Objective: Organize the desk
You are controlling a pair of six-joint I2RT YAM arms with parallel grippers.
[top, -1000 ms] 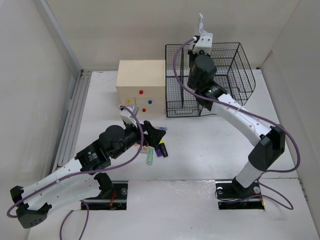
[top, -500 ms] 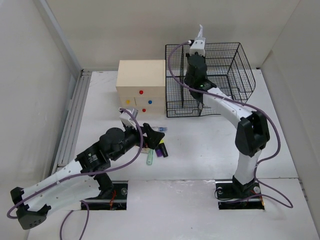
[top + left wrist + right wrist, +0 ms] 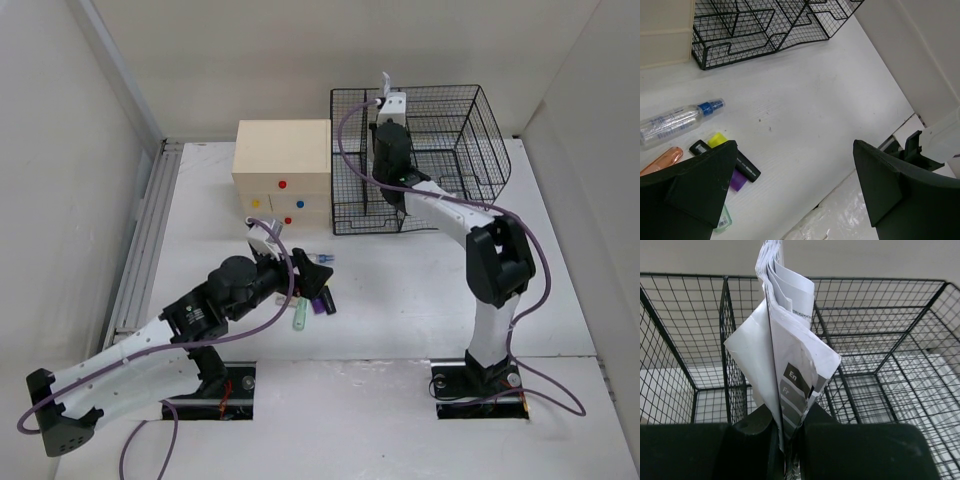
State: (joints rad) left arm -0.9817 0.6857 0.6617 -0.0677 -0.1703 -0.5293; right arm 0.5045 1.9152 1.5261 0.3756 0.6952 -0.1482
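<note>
The desk (image 3: 410, 290) is a white tabletop. My left gripper (image 3: 305, 275) is open and empty above a pile of small items; in the left wrist view (image 3: 795, 190) its jaws stand wide apart. Below it lie a clear spray bottle with a blue cap (image 3: 680, 120), a yellow highlighter (image 3: 717, 140), a black marker (image 3: 727, 161), a purple item (image 3: 737, 180) and an orange item (image 3: 662, 160). My right gripper (image 3: 787, 440) is shut on a folded white paper leaflet (image 3: 785, 350), held upright inside the black wire mesh rack (image 3: 450, 150).
A cream drawer box (image 3: 282, 170) with coloured knobs stands left of the rack. A metal rail (image 3: 145, 240) runs along the desk's left side. White walls border the desk. A pale green tube (image 3: 299, 317) lies at the pile's near side.
My right arm has swung left and lowered, bringing the leaflet down into the rack. My left gripper has barely moved over the pile.
</note>
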